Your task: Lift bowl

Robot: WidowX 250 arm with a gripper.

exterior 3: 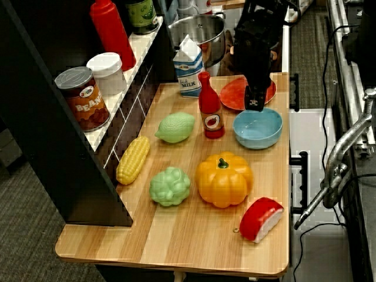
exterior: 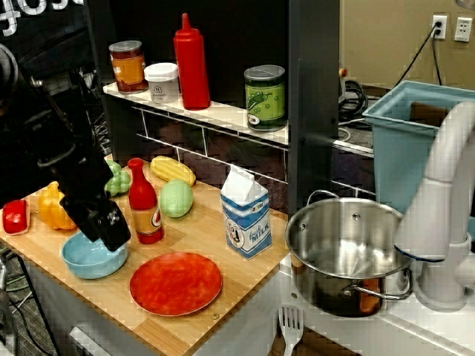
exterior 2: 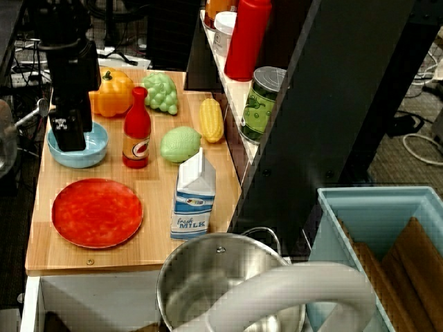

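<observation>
Upper left of frame: black gripper (exterior 2: 69,138) hangs straight down with its tip just above the light blue bowl (exterior 2: 77,147), jaw state hidden by its own body. Red sauce bottle (exterior 2: 136,129) stands just right of the bowl, red plate (exterior 2: 97,212) lies below it on the wooden board (exterior 2: 156,242), orange pepper (exterior 2: 114,93) sits above. Milk carton (exterior 2: 192,196) stands centre frame; steel pot (exterior 2: 208,280) fills the bottom edge.
</observation>
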